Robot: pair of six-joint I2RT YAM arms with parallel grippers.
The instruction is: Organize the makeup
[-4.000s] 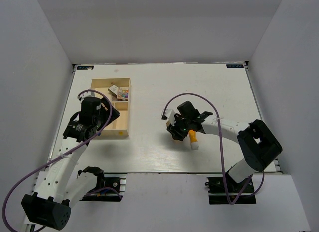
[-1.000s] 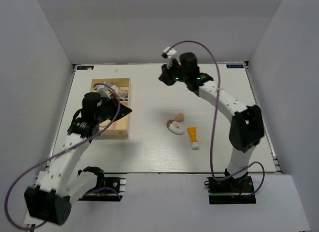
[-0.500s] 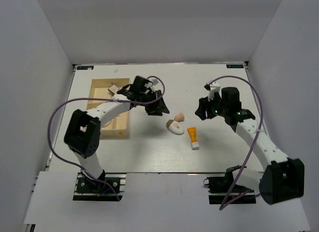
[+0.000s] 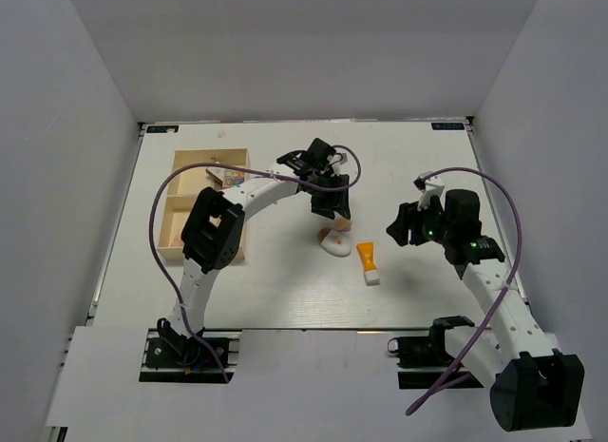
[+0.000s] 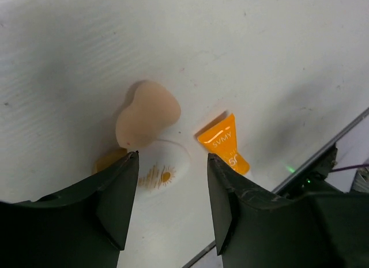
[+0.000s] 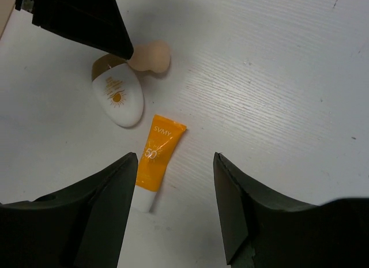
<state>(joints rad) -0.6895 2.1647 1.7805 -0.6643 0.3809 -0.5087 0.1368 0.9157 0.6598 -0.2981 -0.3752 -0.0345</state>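
a: jaws? where was the makeup?
b: left gripper (image 5: 172, 158) and right gripper (image 6: 174, 158) both gaped, empty. beige egg-shaped sponge (image 5: 148, 113), white oval sunscreen bottle and orange white-capped tube (image 6: 154, 164) lay mid-frame in top view, well apart from light wooden tray (image 4: 171, 209) at upper left.
a: tip?
b: probably drop the left straight over the sponge, without nudging the bottle just beside it. tube read "svmy" and "50". bottle print too small.

The white tabletop (image 4: 285, 285) carries a light wooden compartment tray (image 4: 176, 214) at its left. Mid-table lie a beige egg-shaped sponge (image 6: 151, 55), a white oval sunscreen bottle just beside it, and an orange white-capped tube (image 6: 154, 158) nearby.
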